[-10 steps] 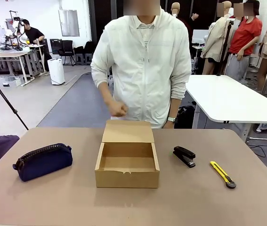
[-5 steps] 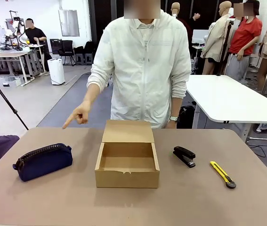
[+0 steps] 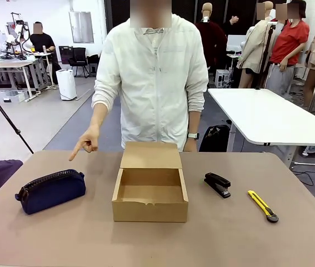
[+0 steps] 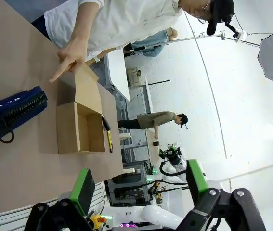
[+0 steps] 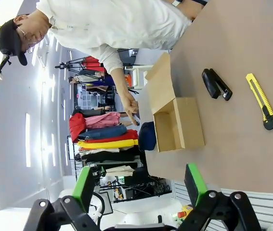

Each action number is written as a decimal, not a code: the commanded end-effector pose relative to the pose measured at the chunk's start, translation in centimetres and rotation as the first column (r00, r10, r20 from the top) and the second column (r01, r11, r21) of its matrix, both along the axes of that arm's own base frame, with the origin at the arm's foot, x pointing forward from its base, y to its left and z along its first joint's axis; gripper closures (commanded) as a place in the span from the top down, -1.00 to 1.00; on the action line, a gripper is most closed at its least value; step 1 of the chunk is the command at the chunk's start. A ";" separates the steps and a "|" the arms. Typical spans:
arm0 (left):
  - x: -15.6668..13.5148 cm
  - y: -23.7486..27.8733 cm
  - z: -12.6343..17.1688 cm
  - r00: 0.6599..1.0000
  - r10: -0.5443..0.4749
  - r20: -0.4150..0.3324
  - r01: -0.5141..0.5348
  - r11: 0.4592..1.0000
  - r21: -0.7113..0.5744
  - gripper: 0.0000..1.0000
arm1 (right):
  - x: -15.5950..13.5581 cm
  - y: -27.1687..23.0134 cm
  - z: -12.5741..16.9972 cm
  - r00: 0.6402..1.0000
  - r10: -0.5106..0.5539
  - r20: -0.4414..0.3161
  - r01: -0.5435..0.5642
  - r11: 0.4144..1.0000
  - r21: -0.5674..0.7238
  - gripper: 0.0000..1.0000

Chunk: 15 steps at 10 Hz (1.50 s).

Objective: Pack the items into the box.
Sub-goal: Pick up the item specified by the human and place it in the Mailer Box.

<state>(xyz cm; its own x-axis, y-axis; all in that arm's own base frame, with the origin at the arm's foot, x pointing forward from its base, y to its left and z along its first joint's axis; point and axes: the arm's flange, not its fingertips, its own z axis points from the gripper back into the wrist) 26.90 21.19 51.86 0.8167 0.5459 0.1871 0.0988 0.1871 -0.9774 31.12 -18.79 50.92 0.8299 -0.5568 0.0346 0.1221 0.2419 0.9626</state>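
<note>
The front view looks from the robot's edge of the taupe table straight across at the person in a white jacket, with the open brown cardboard box close and centred. Both wrist views sit farther back, rolled sideways — one looks out past the left gripper, the other past the right gripper, at that same box and person.
</note>
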 end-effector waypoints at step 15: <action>20.1 -18.9 -0.8 0.834 -0.352 -0.425 0.484 0.099 0.869 1.00 | 0.1 -0.1 0.3 1.000 0.004 0.010 -0.004 1.000 0.004 1.00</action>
